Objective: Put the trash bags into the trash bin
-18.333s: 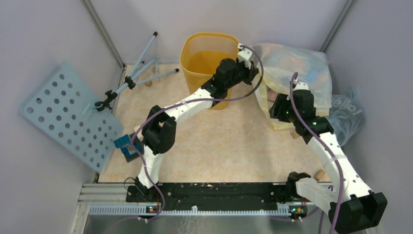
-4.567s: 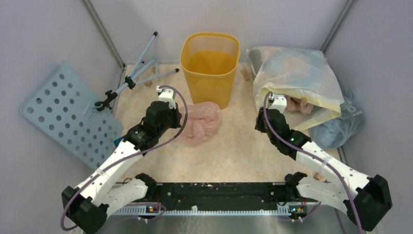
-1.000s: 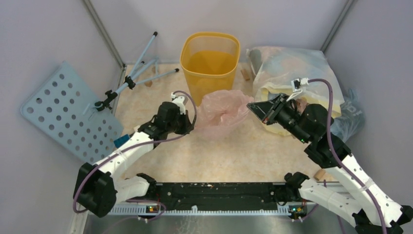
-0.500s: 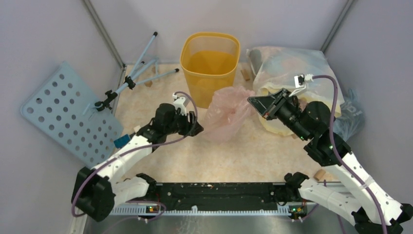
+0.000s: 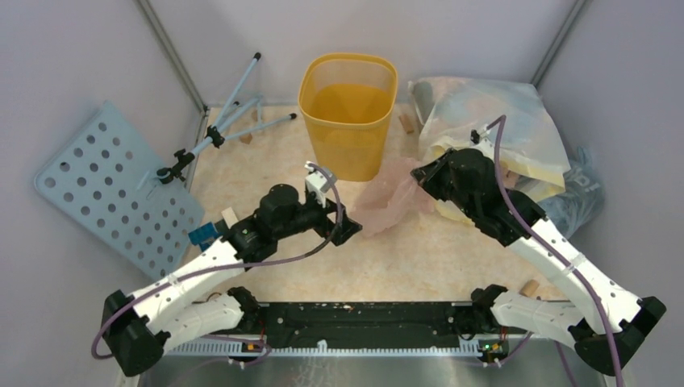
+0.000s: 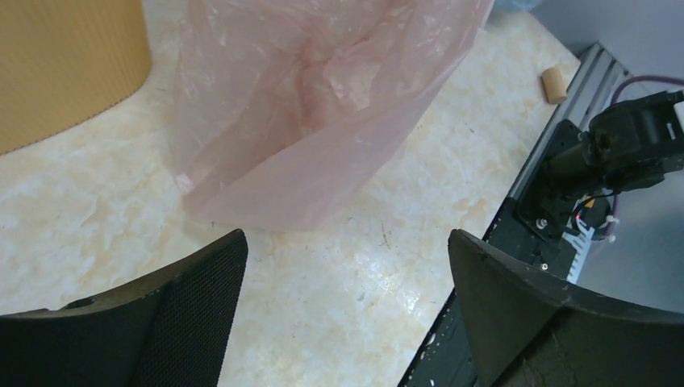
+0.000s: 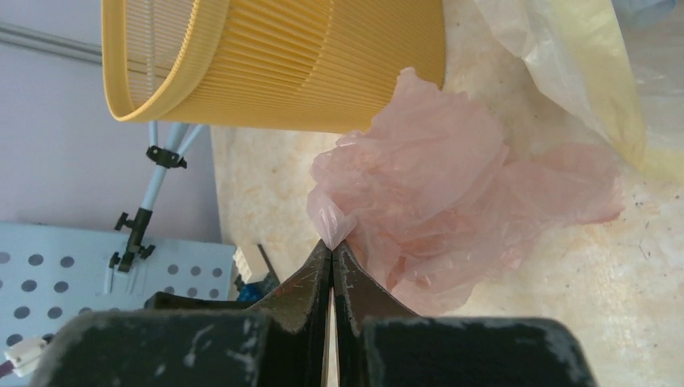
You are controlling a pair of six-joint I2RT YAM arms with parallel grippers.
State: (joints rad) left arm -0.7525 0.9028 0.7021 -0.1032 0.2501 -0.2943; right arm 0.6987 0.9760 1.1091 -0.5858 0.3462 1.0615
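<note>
Pale pink film, the trash bag [image 5: 385, 200] drapes onto the table [image 5: 403, 262] at about 5 o'clock from the trash bin [image 5: 347, 157], outside it. From above you can't judge the right gripper [image 5: 419, 171]. Your right wrist view shows its tips pressed together on a corner of the bag. Your left wrist view shows the left gripper [image 6: 347, 246] spread wide with nothing between its fingers. The bag is just ahead at 12 o'clock, clear of them.
</note>
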